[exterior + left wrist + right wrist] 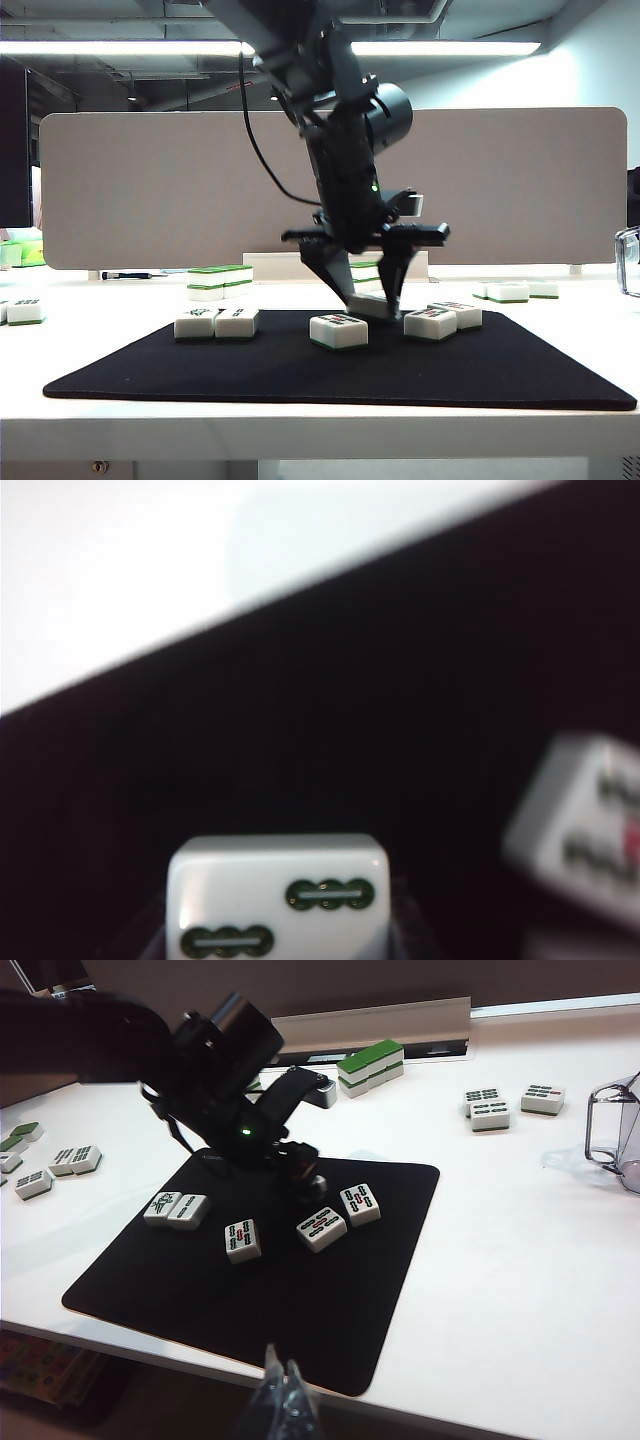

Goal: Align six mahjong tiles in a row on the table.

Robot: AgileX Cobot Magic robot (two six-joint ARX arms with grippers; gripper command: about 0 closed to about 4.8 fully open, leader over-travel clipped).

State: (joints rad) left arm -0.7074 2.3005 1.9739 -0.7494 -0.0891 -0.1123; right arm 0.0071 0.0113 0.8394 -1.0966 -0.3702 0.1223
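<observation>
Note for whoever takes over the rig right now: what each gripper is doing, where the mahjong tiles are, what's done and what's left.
Left gripper: down near the back edge of the black mat, jaws closed on one tile.
Right gripper: held back off the mat's near edge, jaws look closed, holding nothing.
Tiles: a side-by-side pair on the mat's left, three scattered tiles at mixed angles near the left gripper.
Done: only the pair is lined up.
Left: add the held tile and the three scattered tiles to the row.
</observation>
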